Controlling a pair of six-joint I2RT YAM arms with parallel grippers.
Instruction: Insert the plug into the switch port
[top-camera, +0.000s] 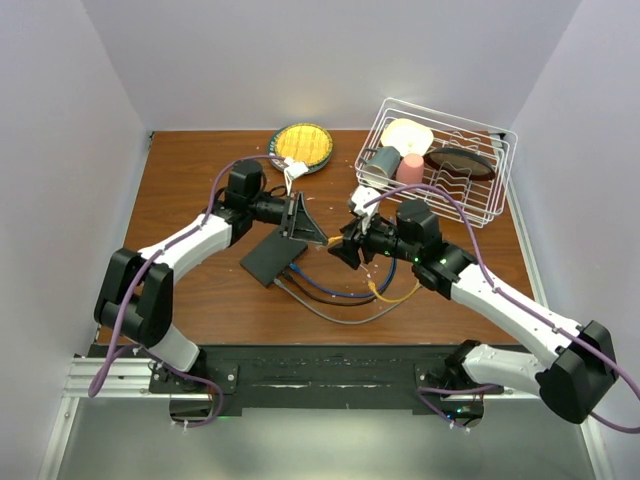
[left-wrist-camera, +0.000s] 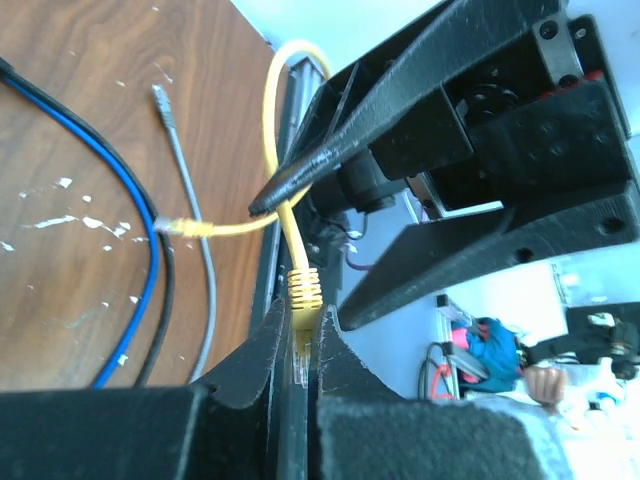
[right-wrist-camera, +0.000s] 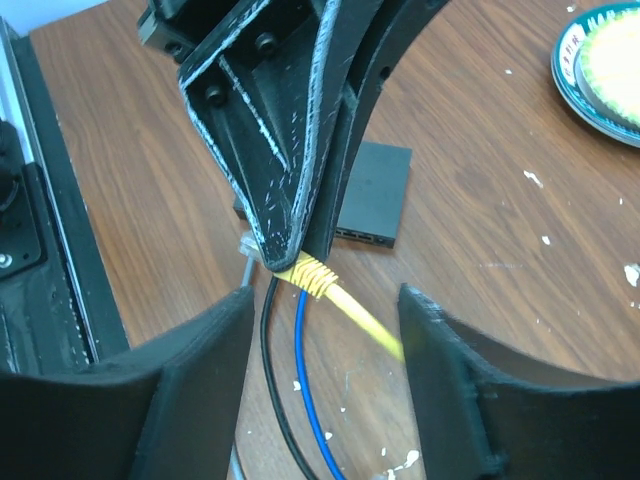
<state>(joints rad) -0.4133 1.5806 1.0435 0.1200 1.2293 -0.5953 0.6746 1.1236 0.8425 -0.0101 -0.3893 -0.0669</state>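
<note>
My left gripper (top-camera: 320, 238) is shut on the yellow plug (left-wrist-camera: 303, 292), which shows between its fingertips in the left wrist view (left-wrist-camera: 300, 312) and also in the right wrist view (right-wrist-camera: 312, 274). The yellow cable (top-camera: 396, 294) trails from it toward my right gripper (top-camera: 345, 246), which is open, its fingers (right-wrist-camera: 200, 350) on either side of the cable without touching it. The flat black switch box (top-camera: 271, 258) lies on the table well below the held plug, its row of ports (right-wrist-camera: 364, 237) facing the right wrist camera. The plug is held high above the table, to the right of the box.
Blue (right-wrist-camera: 305, 380) and black (right-wrist-camera: 268, 370) cables run from the box across the table. A loose grey cable (left-wrist-camera: 190, 200) lies beside them. A round yellow-centred plate (top-camera: 302, 146) and a white wire rack (top-camera: 495, 185) with dishes stand at the back.
</note>
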